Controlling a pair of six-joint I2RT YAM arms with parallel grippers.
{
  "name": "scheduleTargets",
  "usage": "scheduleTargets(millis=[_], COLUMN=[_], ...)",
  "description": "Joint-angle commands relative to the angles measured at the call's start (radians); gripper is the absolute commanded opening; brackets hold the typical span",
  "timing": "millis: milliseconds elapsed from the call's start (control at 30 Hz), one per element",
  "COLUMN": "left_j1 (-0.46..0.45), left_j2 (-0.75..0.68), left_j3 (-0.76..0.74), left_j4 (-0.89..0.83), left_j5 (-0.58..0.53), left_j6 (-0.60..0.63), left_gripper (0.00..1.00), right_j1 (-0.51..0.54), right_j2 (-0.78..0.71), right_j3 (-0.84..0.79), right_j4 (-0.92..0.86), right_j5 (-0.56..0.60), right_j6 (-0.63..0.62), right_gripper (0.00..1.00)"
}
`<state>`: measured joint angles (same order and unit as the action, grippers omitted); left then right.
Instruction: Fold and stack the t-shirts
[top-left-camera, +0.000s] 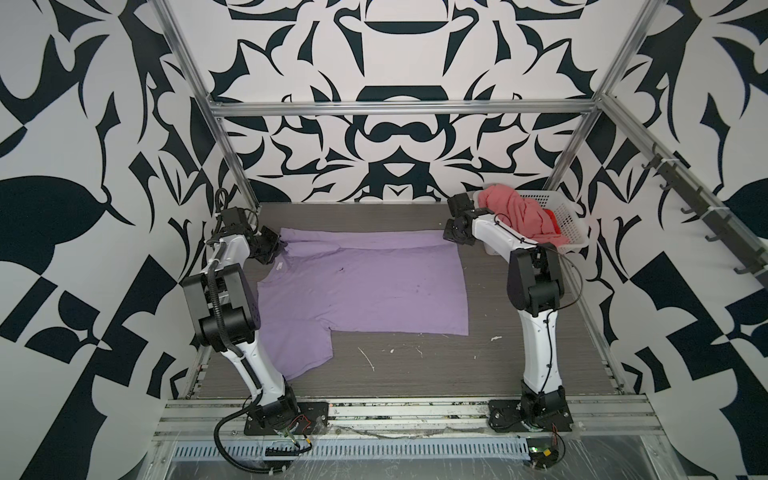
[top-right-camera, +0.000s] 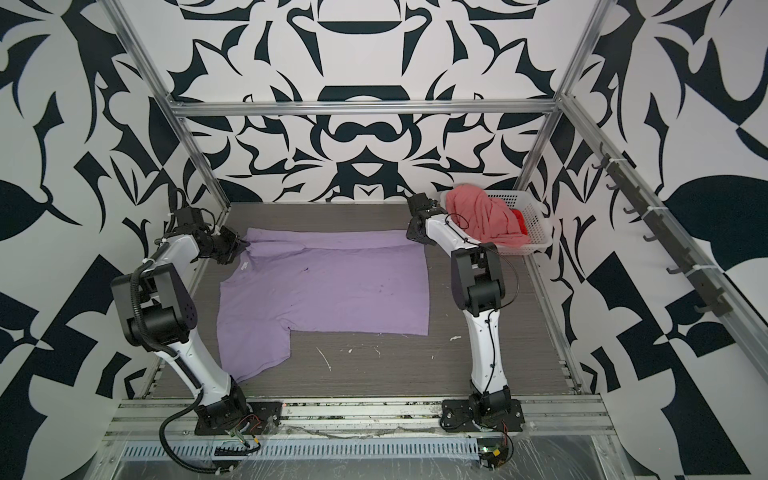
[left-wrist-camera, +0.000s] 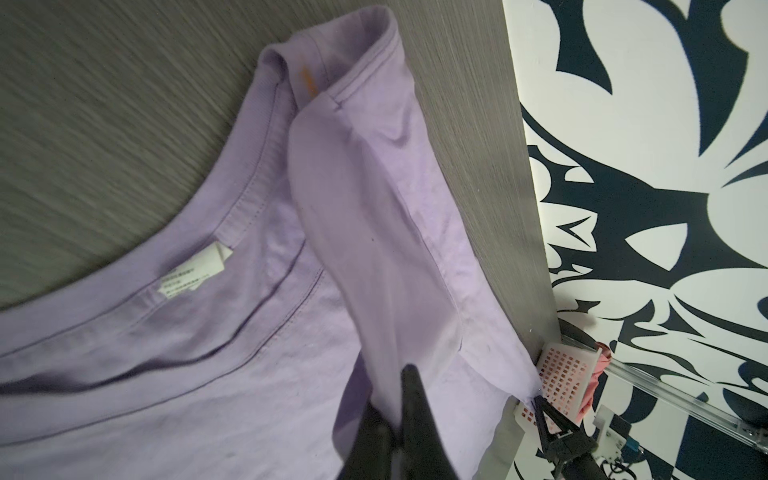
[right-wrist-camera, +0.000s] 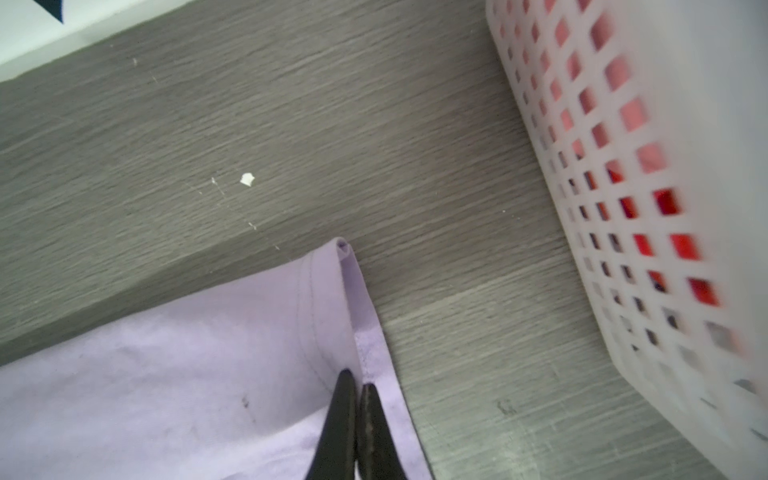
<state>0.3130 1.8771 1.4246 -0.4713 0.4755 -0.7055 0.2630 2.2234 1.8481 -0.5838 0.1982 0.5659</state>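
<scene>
While the lavender t-shirt (top-left-camera: 361, 286) lies on the grey table (top-left-camera: 415, 365), we pinch its collar-side fold with the left gripper (left-wrist-camera: 392, 390), its hem corner with the right gripper (right-wrist-camera: 356, 382)

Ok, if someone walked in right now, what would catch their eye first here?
Probably the lavender t-shirt spread across the left and middle of the grey table, its far edge folded over. The left gripper and right gripper are each shut on one end of that far edge. Next, the white basket at the far right, heaped with a salmon-pink t-shirt over a red one.
</scene>
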Motion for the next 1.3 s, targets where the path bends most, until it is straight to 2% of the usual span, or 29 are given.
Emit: scheduleTargets(millis=[0,100,167,533,733,1033,1267], left_j1=[0.007,0.007,0.006,0.007,0.024,0.054,0.055], left_j2=[-0.04,-0.048,-0.053,-0.033,-0.053,0.014,-0.003], left_j3=[-0.007,-0.06,-0.096,-0.207,-0.178,-0.078,-0.126], left_j4=[-0.068,-0.054,-0.044,0.003,-0.004,-0.042,-0.052], left_j5=[-0.005,-0.003,-0.012,-0.057,-0.108,-0.009,-0.011], left_j6=[0.032,0.028,0.027,0.014,0.018,0.041,0.057], left_gripper=[0.0,0.0,0.0,0.0,0.0,0.0,0.0], right_j1=[-0.009,-0.01,-0.009,-0.01,-0.011,-0.017,-0.016], right_j2=[-0.092,-0.088,-0.088,-0.058,-0.037,-0.036,-0.024], right_j3=[-0.023,-0.048,-0.073,-0.159,-0.142,-0.124,-0.117], right_j4=[-0.022,-0.021,-0.01,0.005,-0.017,-0.076,-0.073], right_j5=[0.004,0.004,-0.037,-0.027,-0.019,0.023,0.004], right_j6=[-0.026,-0.02,-0.014,0.024,0.024,-0.03,-0.018], right_gripper=[0.0,0.0,0.0,0.0,0.0,0.0,0.0])
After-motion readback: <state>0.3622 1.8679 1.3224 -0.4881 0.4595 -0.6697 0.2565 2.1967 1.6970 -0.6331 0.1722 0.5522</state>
